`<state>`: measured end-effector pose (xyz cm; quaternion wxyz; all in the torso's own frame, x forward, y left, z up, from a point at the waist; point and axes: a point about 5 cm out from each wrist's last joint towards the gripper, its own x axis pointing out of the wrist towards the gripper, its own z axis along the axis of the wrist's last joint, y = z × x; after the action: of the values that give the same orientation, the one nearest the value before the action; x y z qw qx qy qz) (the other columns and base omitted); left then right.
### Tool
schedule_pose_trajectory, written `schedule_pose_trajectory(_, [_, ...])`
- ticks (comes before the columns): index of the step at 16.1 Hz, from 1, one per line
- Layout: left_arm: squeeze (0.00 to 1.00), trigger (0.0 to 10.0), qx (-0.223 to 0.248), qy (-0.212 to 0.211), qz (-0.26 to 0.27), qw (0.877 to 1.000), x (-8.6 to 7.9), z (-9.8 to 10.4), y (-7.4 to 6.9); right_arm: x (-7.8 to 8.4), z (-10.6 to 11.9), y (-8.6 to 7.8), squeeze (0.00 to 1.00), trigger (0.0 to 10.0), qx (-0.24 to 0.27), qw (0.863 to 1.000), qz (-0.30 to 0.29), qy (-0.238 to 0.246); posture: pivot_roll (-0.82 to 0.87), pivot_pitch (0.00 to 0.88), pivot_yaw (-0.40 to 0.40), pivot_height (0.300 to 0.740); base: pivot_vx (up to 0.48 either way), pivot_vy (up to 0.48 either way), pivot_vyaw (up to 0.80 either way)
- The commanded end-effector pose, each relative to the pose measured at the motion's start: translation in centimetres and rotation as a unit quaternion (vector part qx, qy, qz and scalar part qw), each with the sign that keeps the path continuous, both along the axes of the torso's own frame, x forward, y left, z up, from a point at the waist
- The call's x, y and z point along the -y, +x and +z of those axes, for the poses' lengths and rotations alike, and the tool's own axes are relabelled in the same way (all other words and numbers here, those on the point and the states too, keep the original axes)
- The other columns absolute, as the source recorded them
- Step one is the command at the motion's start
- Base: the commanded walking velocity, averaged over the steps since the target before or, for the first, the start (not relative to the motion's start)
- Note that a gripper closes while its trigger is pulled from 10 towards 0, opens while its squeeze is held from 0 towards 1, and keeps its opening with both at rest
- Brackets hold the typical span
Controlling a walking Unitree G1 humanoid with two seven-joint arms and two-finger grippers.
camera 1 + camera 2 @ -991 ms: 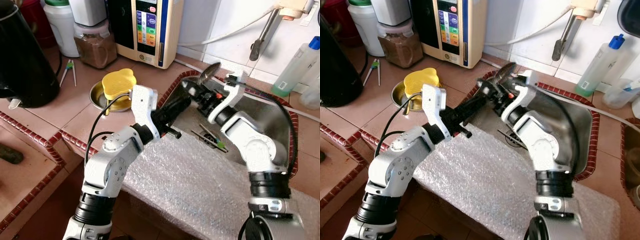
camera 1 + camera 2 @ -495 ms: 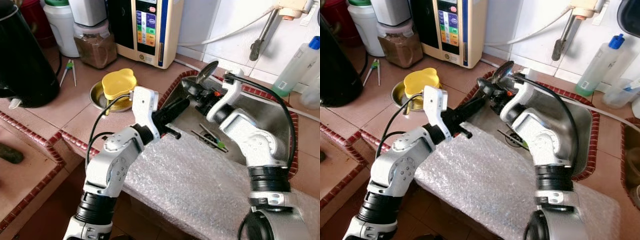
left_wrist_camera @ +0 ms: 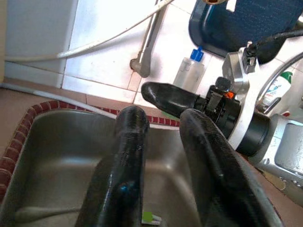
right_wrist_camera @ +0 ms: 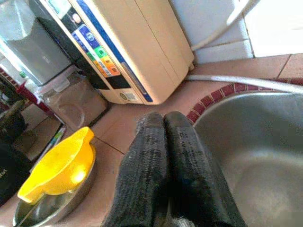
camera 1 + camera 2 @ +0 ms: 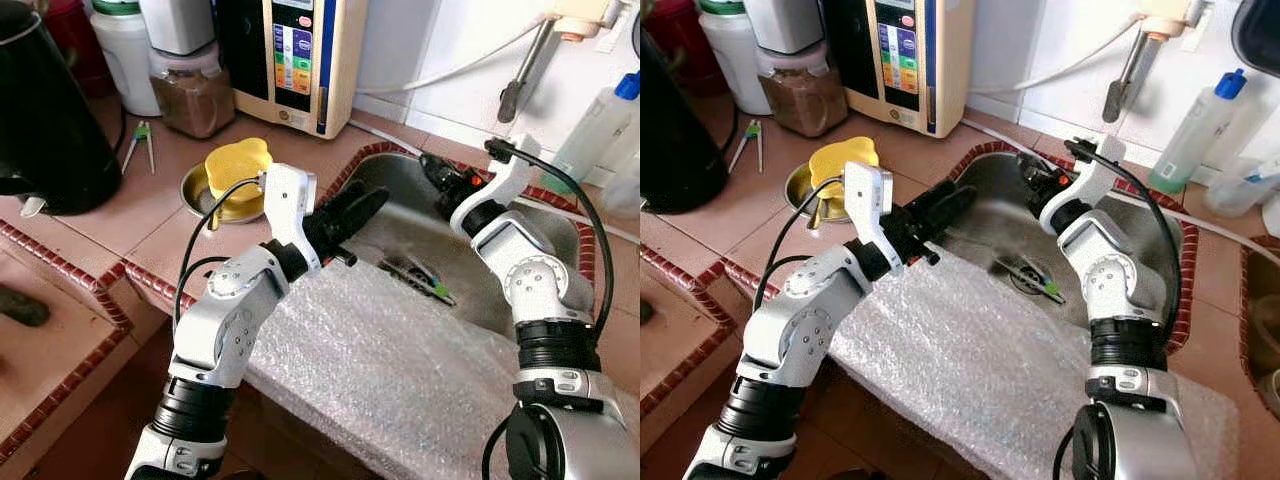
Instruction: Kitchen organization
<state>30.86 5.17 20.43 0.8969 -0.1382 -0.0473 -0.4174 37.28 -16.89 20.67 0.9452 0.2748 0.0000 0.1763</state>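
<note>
- Utensils [image 5: 418, 276], thin with a green tip, lie on the floor of the steel sink [image 5: 520, 235], just past the near rim.
- Bubble wrap [image 5: 400, 370] covers the near edge of the bench [image 5: 150, 215], in front of the sink.
- Left pincer [image 5: 358, 205] reaches over the sink's left rim, its two black fingers [image 3: 125, 156] parted with nothing between them.
- Right pincer [image 5: 1032, 176] hangs over the back of the sink, fingers [image 4: 163, 156] pressed together, holding nothing that I can see.
- Yellow lid [image 5: 236, 166] sits on a small metal bowl [image 5: 195, 190] on the bench, left of the sink.
- Farther back stand a black kettle [image 5: 45, 120], a jar of brown powder [image 5: 190, 90] and a cream water purifier [image 5: 295, 55].
- Against the tiled wall, a tap [image 5: 525, 65] hangs above the sink, with a blue-capped bottle [image 5: 595, 120] to its right.
</note>
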Motion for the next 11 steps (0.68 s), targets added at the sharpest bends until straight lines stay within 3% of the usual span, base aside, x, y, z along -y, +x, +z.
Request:
schedule_pose_trajectory(1, [1.0,10.0,0.006,0.007,-0.004,1.0,0.1,0.0,0.0,0.2,0.3,0.1,0.0,0.0,0.002,1.0,-0.009,-0.007,-0.01,0.059,-0.042,0.74,0.0,0.0,0.0])
schedule_pose_trajectory(5, [1.0,10.0,-0.006,0.027,0.015,1.0,-1.0,-0.6,0.3,0.3,-0.3,0.3,0.0,0.0,0.0,0.999,-0.014,-0.032,0.0,0.064,-0.033,0.74,0.0,0.0,0.0])
schedule_pose_trajectory(8, [1.0,10.0,-0.005,0.041,0.096,0.995,-2.8,-0.8,1.6,0.2,-0.7,0.1,0.0,0.0,0.01,0.994,0.005,-0.11,0.0,0.069,-0.022,0.74,0.0,0.0,0.0])
schedule_pose_trajectory(10, [1.0,10.0,-0.012,0.05,0.199,0.979,-4.9,-0.9,3.1,-0.5,-1.0,-0.2,0.0,0.0,0.013,0.989,0.033,-0.146,-0.01,0.076,-0.015,0.74,0.0,0.0,0.0])
schedule_pose_trajectory(11, [1.0,10.0,-0.014,0.052,0.22,0.974,-5.4,-0.9,3.5,-0.6,-1.0,-0.3,0.47,0.0,0.015,0.987,0.041,-0.157,-0.01,0.079,-0.013,0.74,0.0,0.0,0.0])
